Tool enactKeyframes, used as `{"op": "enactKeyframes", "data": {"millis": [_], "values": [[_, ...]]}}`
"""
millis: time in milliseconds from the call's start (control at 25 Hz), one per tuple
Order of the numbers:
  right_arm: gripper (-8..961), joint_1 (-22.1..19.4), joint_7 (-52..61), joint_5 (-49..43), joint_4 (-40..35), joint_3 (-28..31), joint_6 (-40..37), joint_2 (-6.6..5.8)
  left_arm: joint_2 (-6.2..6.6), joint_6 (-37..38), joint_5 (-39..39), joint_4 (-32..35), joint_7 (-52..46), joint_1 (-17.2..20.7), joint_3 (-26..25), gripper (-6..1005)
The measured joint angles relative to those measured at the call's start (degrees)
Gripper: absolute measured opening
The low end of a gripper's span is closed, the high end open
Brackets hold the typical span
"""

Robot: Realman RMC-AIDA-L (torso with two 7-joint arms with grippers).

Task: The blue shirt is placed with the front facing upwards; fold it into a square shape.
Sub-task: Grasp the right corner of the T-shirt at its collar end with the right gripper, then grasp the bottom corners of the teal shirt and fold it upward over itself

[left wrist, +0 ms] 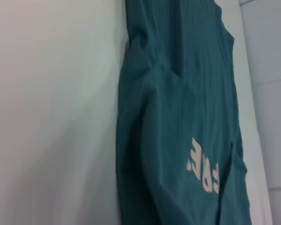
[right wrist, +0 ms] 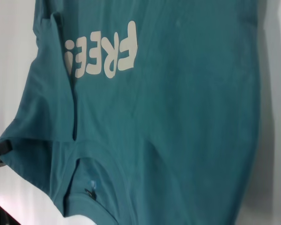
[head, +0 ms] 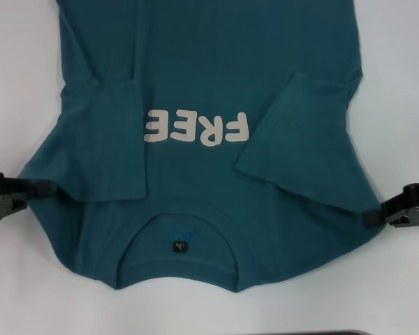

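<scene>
White tabletop (head: pixel 405 105) fills your view, and the blue shirt (head: pixel 216 77) covers most of it, lying front up with its neckline toward the robot and its body running off the far edge of the head view. Both short sleeves are folded inward over the chest: the left sleeve (head: pixel 108 139) lies flat and covers the end of the cream "FREE!" lettering (head: pixel 195 129), while the right sleeve (head: pixel 293 132) slants across toward the letters' other end. You can see the collar (head: pixel 181 227) curving open near the front edge, with a small black tag (head: pixel 176 247) inside it. At the shirt's left shoulder edge, the left gripper (head: pixel 21 190) has its dark fingers against the fabric; at the right shoulder edge, the right gripper (head: pixel 380 213) does the same. The left claw is clamped on the cloth, but you cannot tell from any view whether the right claw is clamped on it or merely touching it.
</scene>
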Motion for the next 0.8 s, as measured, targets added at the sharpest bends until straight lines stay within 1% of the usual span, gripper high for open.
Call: {"op": "enactKeyframes", "data": {"millis": [80,120,160,240,320,440,640,800], "values": [[36,0.03,0.00,-0.71,-0.26,-0.01,-1.28,-0.67,0.25,0.79,0.01,-0.06,0.14,0.02,0.46,32],[37,0.04,0.02,-1.30,-0.69,-0.03,-1.93,-0.91,0.74,2.52,0.03,-0.84,0.17,0.35,2.24,32],[39,0.07,0.18,-2.20,-1.55,-0.08,-2.54,-1.06,0.80,2.86,0.04,-1.14,0.13,0.48,2.78,32],[42,0.08,0.67,-4.10,-3.58,-0.14,-3.86,-0.97,0.90,4.01,0.10,-2.27,-0.14,1.02,4.51,32],[45,0.10,1.19,-5.85,-5.86,-0.17,-5.29,-0.57,0.88,5.13,0.68,-3.42,-0.39,1.48,5.61,32],[49,0.33,1.38,-7.81,-7.20,-0.17,-6.98,-0.14,0.41,6.75,3.36,-5.06,-0.76,1.72,5.90,32],[57,0.42,1.37,-9.59,-7.61,-0.17,-8.56,0.04,-0.88,9.34,7.72,-7.66,-0.70,2.24,5.94,33],[62,-0.14,1.07,-10.32,-8.55,-0.17,-9.56,0.13,-1.29,10.93,9.22,-8.79,-0.31,3.24,6.19,33]]}}
